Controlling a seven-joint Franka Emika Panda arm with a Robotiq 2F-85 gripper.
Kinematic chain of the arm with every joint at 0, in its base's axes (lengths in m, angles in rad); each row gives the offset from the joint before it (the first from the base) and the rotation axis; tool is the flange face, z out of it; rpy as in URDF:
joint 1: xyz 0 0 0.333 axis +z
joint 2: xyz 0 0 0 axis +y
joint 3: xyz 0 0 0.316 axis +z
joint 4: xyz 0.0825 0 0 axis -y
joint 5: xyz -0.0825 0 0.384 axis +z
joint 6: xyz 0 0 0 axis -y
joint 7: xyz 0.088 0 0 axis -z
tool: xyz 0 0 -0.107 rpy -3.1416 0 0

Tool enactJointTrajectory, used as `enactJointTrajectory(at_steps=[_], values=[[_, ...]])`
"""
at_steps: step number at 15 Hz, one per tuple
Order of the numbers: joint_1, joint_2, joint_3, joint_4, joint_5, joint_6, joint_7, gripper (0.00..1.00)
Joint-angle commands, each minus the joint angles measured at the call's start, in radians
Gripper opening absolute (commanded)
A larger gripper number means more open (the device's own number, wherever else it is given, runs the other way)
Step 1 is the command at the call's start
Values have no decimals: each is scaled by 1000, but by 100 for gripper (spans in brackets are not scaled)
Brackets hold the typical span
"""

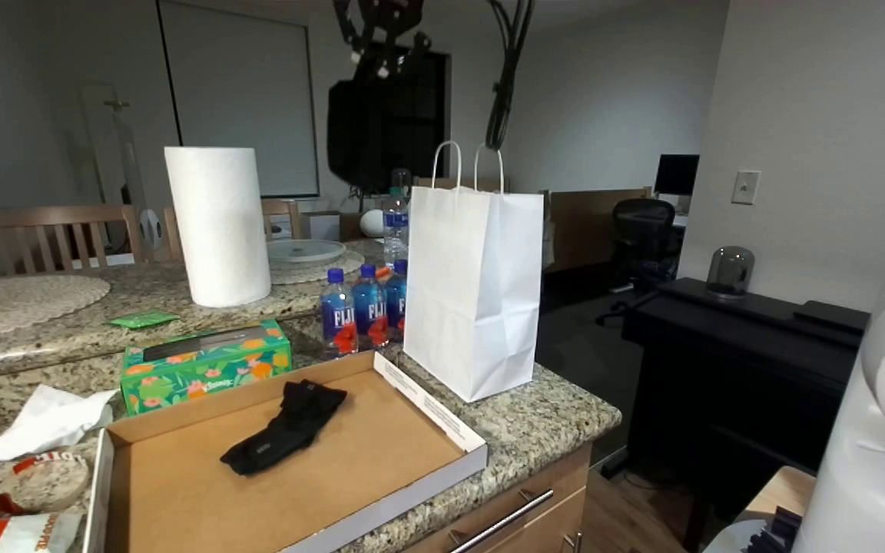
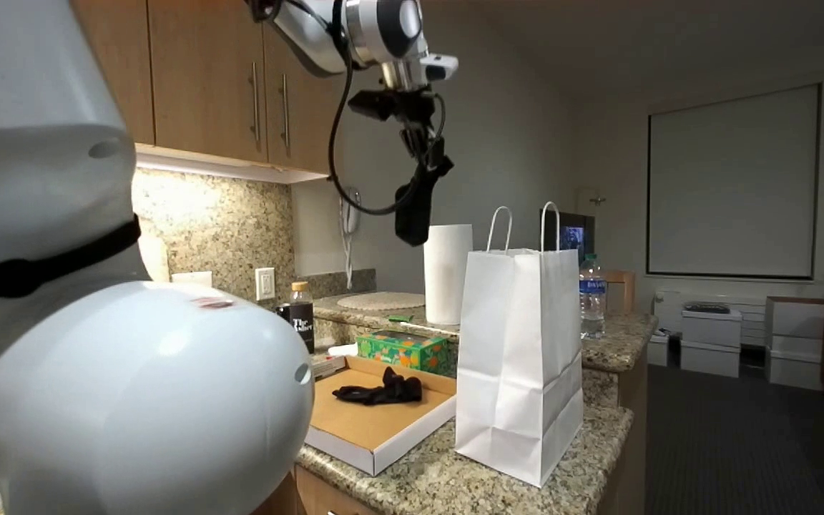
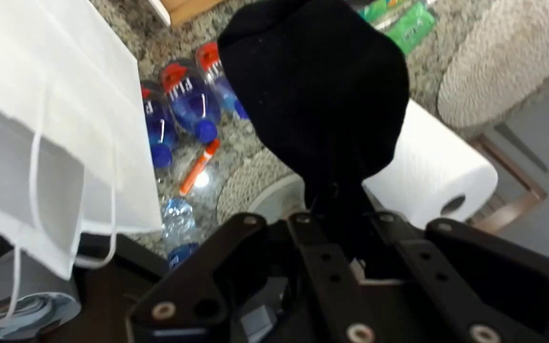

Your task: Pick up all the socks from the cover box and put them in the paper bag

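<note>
My gripper (image 1: 383,63) is shut on a black sock (image 1: 366,134) that hangs down from its fingers, high above the counter. The same gripper (image 2: 428,159) and held sock (image 2: 413,211) show in an exterior view. In the wrist view the held sock (image 3: 315,90) spreads out beyond the fingertips (image 3: 339,214). A white paper bag (image 1: 473,292) with two handles stands upright on the counter; it also shows in the wrist view (image 3: 88,95), its mouth open, to the left of the sock. Another black sock (image 1: 289,430) lies in the shallow cardboard cover box (image 1: 412,495).
Several blue-capped water bottles (image 1: 339,315) stand beside the bag. A green tissue box (image 1: 208,369) lies along the cover box. A paper towel roll (image 1: 220,226) stands on the raised counter. A taller bottle (image 2: 592,300) stands behind the bag. Wrappers (image 1: 20,530) lie beside the box.
</note>
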Motion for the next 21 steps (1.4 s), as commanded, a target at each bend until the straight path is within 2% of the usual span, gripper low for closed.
enactJointTrajectory(at_steps=[1,7,12,14,16,21], values=[[-95,-92,-13,46,-7,-24,82,8],[-267,-199,-54,-7,-25,48,199,8],[-392,-163,-63,-96,-62,114,318,8],[-410,-117,-52,-108,-91,130,357,8],[-398,-72,-42,-98,-107,128,389,8],[-385,-13,11,-57,-254,106,523,8]])
